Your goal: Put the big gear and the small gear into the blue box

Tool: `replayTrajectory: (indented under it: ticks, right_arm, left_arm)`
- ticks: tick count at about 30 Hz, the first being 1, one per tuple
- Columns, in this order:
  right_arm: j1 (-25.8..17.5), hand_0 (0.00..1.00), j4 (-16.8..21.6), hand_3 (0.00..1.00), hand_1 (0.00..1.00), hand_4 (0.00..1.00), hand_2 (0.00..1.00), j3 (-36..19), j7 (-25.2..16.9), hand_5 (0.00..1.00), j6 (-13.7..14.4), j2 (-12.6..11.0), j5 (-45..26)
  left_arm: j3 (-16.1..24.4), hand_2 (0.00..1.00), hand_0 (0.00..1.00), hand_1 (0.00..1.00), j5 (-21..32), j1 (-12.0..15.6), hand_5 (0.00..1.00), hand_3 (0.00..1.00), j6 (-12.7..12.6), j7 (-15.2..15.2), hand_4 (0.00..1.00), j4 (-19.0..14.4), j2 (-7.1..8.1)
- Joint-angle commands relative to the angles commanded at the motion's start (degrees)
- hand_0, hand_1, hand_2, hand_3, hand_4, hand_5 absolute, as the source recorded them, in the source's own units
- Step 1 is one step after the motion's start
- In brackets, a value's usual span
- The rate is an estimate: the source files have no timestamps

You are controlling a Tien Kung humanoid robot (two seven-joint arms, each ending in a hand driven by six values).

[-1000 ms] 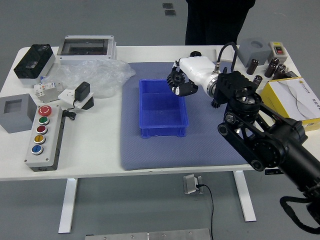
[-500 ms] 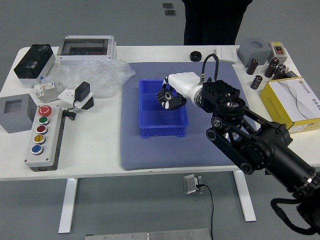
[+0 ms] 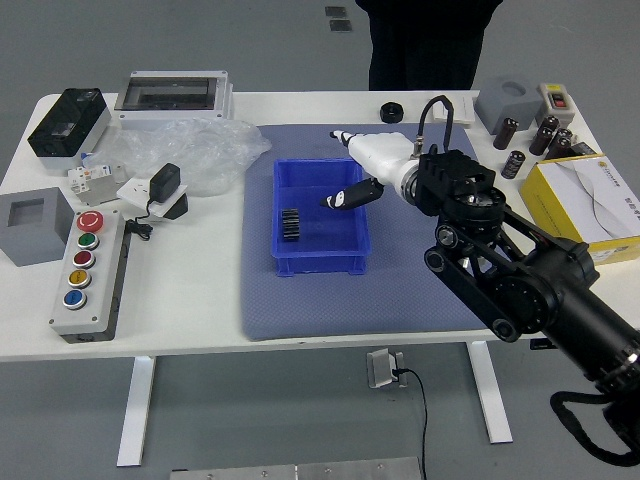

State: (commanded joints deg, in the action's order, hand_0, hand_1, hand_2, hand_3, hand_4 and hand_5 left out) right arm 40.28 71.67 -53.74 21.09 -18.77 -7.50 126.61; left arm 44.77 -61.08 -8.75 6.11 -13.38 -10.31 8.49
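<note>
With one gear [image 3: 290,224] in the box [image 3: 322,265], the right hand [image 3: 388,155], spread wide and empty over its edge, could snag the box and drag it askew by moving sideways before rising clear.

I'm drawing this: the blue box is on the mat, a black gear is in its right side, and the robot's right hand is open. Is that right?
Almost: the head view shows the black gear in the left side of the blue box, not the right. The box is on the mat, and the robot's right hand is open.
</note>
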Motion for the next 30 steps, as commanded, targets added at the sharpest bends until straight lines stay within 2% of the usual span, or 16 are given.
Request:
replayTrajectory:
  ticks: [3, 4, 9, 10, 12, 23, 30]
  right_arm:
    - [-0.5, 0.811, 0.1, 0.966, 0.713, 0.876, 0.826, -1.1, -0.3, 0.577, 2.0, -2.5, -0.1]
    - [-0.6, 0.738, -0.2, 0.836, 0.652, 0.802, 0.733, -1.5, -0.6, 0.508, 2.5, -3.4, -0.2]
    - [-1.2, 0.738, -3.4, 0.836, 0.652, 0.802, 0.733, -2.5, -1.9, 0.508, 3.7, -6.5, -0.6]
    - [-1.2, 0.705, -4.2, 0.73, 0.621, 0.706, 0.695, -2.4, -2.2, 0.405, 3.7, -6.8, -0.8]
    - [-1.2, 0.705, -6.1, 0.73, 0.621, 0.706, 0.695, -2.1, -3.0, 0.405, 3.9, -7.3, -1.4]
    - [0.8, 0.695, -17.3, 0.703, 0.608, 0.696, 0.689, -0.1, -5.4, 0.405, 5.1, -6.5, -4.3]
    - [2.1, 0.694, -22.3, 0.699, 0.607, 0.694, 0.695, 0.0, -6.1, 0.403, 5.5, -5.5, -4.8]
  left_arm:
    - [0.1, 0.817, 0.814, 0.817, 0.0, 0.0, 0.139, 0.766, -0.1, 0.0, 0.507, 0.0, 0.1]
    - [0.2, 0.817, 0.814, 0.818, 0.0, 0.0, 0.139, 0.765, -0.1, 0.0, 0.507, 0.0, 0.12]
    - [0.1, 0.817, 0.814, 0.818, 0.4, -0.2, 0.139, 0.765, -0.1, 0.1, 0.507, 0.0, 0.06]
    - [0.1, 0.817, 0.814, 0.818, 0.4, -0.2, 0.138, 0.765, -0.1, 0.1, 0.506, 0.0, 0.04]
    - [0.1, 0.817, 0.814, 0.818, 0.5, -0.2, 0.138, 0.765, -0.1, 0.1, 0.506, 0.0, -0.01]
    - [0.4, 0.816, 0.814, 0.817, 0.2, -0.3, 0.142, 0.764, -0.2, 0.0, 0.507, 0.0, -0.03]
    - [0.4, 0.816, 0.814, 0.817, 0.2, -0.3, 0.143, 0.763, -0.1, 0.0, 0.507, 0.0, -0.11]
